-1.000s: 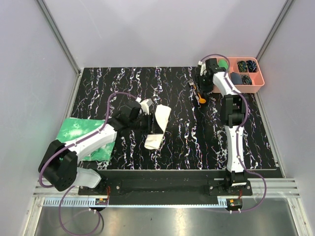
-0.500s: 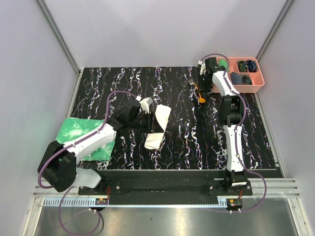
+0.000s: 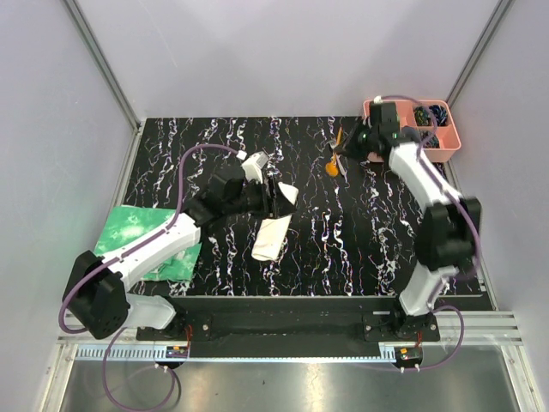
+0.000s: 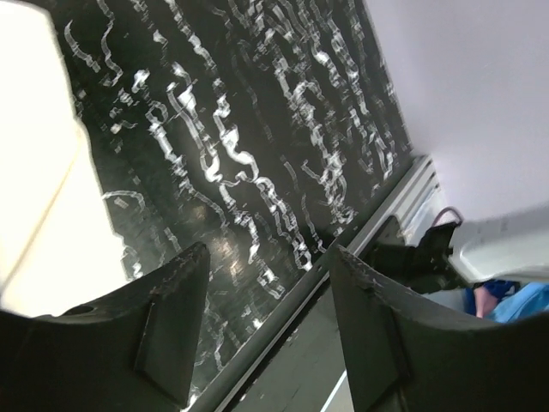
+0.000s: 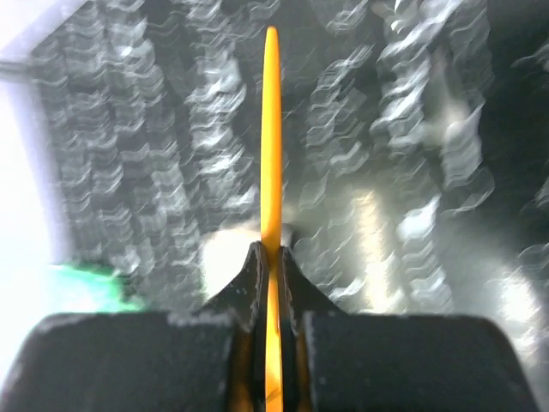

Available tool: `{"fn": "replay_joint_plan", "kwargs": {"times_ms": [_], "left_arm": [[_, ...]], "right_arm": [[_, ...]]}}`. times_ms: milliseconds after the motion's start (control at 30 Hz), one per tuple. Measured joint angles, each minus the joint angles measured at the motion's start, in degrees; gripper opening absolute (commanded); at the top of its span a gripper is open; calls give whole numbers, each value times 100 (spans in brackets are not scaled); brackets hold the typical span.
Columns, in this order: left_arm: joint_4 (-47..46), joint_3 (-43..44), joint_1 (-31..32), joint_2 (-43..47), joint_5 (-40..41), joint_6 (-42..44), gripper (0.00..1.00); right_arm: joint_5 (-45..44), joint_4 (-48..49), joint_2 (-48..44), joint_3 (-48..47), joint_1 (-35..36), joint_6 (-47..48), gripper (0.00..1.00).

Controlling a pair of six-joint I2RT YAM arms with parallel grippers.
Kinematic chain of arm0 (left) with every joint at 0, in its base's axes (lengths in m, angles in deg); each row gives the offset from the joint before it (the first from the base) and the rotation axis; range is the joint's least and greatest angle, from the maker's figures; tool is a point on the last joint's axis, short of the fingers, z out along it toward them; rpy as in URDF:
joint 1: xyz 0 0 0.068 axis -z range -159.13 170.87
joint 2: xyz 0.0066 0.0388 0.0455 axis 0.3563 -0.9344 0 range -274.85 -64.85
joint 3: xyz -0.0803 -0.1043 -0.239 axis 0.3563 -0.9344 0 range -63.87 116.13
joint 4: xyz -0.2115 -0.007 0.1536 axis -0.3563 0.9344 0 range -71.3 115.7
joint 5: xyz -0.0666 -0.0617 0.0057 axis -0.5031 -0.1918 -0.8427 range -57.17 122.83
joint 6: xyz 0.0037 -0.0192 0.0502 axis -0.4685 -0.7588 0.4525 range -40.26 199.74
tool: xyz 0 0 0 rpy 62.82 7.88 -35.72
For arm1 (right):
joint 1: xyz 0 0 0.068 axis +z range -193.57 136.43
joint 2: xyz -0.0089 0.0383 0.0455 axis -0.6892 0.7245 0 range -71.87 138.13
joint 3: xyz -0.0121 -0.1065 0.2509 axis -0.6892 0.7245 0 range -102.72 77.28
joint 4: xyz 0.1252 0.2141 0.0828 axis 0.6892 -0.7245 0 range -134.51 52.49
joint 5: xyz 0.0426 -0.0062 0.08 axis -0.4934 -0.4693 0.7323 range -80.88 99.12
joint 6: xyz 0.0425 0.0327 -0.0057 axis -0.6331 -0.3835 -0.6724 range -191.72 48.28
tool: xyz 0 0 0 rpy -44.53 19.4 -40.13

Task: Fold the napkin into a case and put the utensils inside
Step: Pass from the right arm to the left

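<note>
Now the right gripper point(image 3: 345, 148) has closed tight on the orange spoon point(image 3: 333, 166) and seems to have lifted it off the table point(image 3: 214, 146), left of the pink tray point(image 3: 452, 142). Whether it carries anything more, I cannot tell. The left gripper point(image 3: 276, 194) has widened its jaws, empty, at the far end of the case point(image 3: 273, 239), mid-table. Probably the spoon goes into the pocket next.

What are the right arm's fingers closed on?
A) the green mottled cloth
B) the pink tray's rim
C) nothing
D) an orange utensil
D: in the right wrist view the fingers are pinched shut on the orange utensil, whose thin handle sticks out ahead of them.
</note>
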Motion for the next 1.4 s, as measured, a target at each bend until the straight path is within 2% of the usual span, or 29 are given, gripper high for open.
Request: {"fn": "replay_joint_plan", "kwargs": {"times_ms": [100, 267, 433, 600, 733, 833, 867, 900, 933, 967, 1033, 1067, 1100, 1200, 1300, 1400], "left_arm": [[-317, 0, 181, -7, 232, -208, 65], [-654, 0, 540, -13, 717, -184, 66], [-782, -26, 833, -7, 1071, -133, 63], [-903, -221, 920, 61, 1307, -155, 57], [-979, -225, 979, 59, 1325, -197, 57], [-979, -225, 1014, 48, 1327, -227, 27], [-975, -223, 1019, 44, 1327, -232, 11], [-951, -208, 1027, 42, 1340, -212, 3], [-883, -164, 1034, 35, 1351, -190, 0], [-686, -72, 1034, 15, 1438, -131, 0], [-144, 208, 984, -85, 1604, 66, 0], [90, 354, 951, -127, 1624, 170, 0], [393, 544, 938, -151, 1631, 348, 0], [1143, 1008, 831, -140, 1545, 855, 0], [1989, 1482, 643, -90, 1495, 1526, 0], [2852, 1799, 544, 13, 1628, 2153, 0]], "right_arm": [[-7, 1182, -1766, 2039, 575, -1062, 0], [-116, 2439, -3200, 3585, 1565, -2337, 0], [-562, 2793, -3947, 4666, 1843, -3147, 0], [-811, 2848, -4527, 5132, 1860, -3611, 0], [-953, 3051, -4769, 5388, 1904, -3908, 0], [-946, 3095, -4778, 5423, 1932, -4044, 2], [-942, 3128, -4778, 5425, 1937, -4061, 10], [-931, 3158, -4778, 5429, 1937, -4065, 15], [-933, 3195, -4778, 5445, 1937, -4070, 22], [-931, 3239, -4791, 5466, 1934, -4050, 35], [-793, 3259, -4861, 5473, 1928, -3919, 53], [-675, 3248, -4900, 5471, 1937, -3735, 66], [-546, 3189, -4935, 5458, 1943, -3510, 71], [39, 2647, -4922, 5189, 1926, -2321, 79], [356, 1508, -4699, 4286, 1919, -732, 78], [549, 798, -4614, 3436, 1919, 525, 78]]}}
